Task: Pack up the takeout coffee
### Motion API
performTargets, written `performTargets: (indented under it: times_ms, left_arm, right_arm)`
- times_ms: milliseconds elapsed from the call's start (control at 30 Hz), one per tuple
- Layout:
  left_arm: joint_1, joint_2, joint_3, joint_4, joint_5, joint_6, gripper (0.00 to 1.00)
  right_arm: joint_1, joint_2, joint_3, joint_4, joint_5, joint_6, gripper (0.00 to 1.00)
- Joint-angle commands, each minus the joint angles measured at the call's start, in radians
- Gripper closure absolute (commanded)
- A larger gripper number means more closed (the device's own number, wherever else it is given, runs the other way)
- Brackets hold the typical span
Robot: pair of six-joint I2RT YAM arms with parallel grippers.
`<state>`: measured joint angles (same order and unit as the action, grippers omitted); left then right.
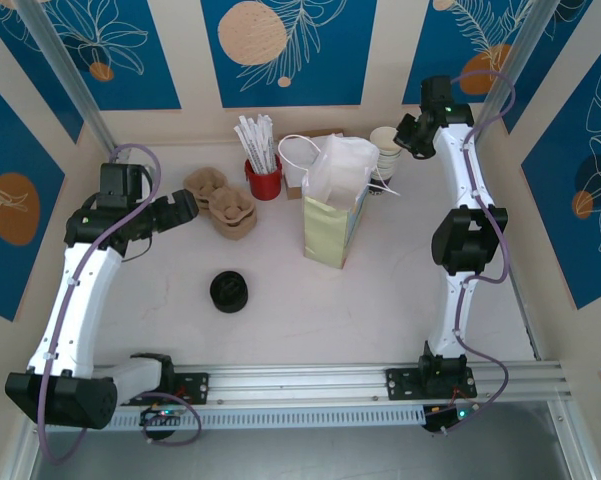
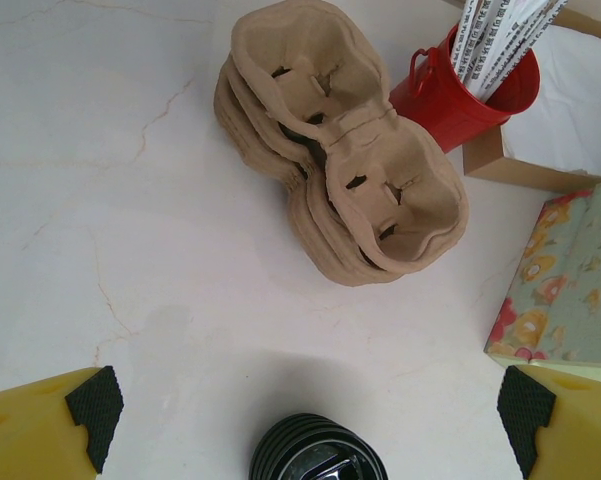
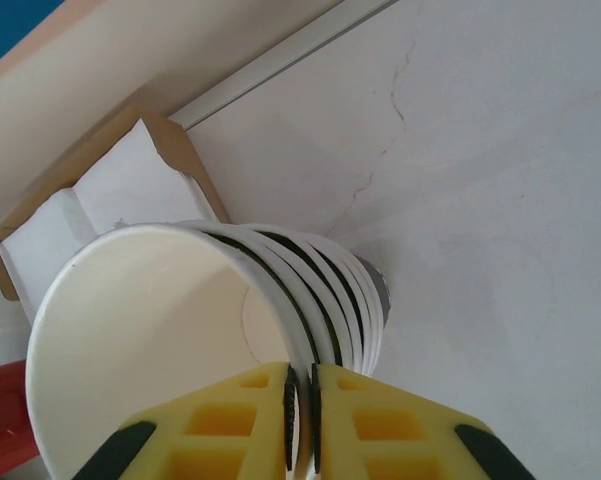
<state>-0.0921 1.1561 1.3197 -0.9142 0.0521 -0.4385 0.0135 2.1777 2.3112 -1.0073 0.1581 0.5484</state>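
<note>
The takeout coffee is out of view. At the back right stands a stack of cream paper cups (image 1: pixel 385 145) (image 3: pixel 150 340). My right gripper (image 1: pixel 408 135) (image 3: pixel 302 420) is shut on the rim wall of its top cup, with one finger inside the cup and one outside. My left gripper (image 1: pixel 193 206) (image 2: pixel 310 405) hangs open over the table at the left, with nothing between its fingers. Just below it in the left wrist view is a low stack of black lids (image 2: pixel 318 455) (image 1: pixel 229 290).
A pile of brown pulp cup carriers (image 1: pixel 225 205) (image 2: pixel 350 160) lies beside a red bucket of wrapped sticks (image 1: pixel 263 180) (image 2: pixel 460 90). A pale green flowered paper bag (image 1: pixel 335 215) (image 2: pixel 565 290) stands open mid-table. A cardboard box of white napkins (image 3: pixel 110 200) (image 2: pixel 570 110) sits by the back wall.
</note>
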Motion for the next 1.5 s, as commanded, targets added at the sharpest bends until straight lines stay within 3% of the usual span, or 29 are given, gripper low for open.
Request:
performTargets:
  times_ms: [0, 200, 467, 833, 1133, 1467]
  left_arm:
    - [-0.008, -0.006, -0.003, -0.018, 0.009, 0.004, 0.02]
    - [-0.009, -0.009, -0.003, -0.029, 0.014, -0.002, 0.02]
    - [-0.009, -0.019, 0.04, -0.055, 0.029, -0.003, 0.02]
    - [-0.009, -0.053, 0.058, -0.076, 0.052, 0.004, 0.02]
    - [-0.01, -0.108, 0.061, -0.06, 0.097, -0.01, 0.02]
    - [-0.019, -0.187, -0.061, 0.07, 0.153, 0.014, 0.02]
  right_arm:
    - [0.006, 0.012, 0.038, -0.011, 0.011, -0.009, 0.89]
    - [0.007, -0.005, 0.088, -0.034, 0.008, -0.022, 0.99]
    - [-0.002, -0.078, 0.201, -0.103, 0.006, -0.034, 0.99]
    - [-0.036, -0.315, 0.164, -0.145, -0.008, -0.063, 0.99]
    - [-0.075, -0.566, -0.099, -0.171, 0.002, -0.074, 1.0]
    - [-0.105, -0.945, -0.589, -0.176, 0.018, -0.062, 1.0]
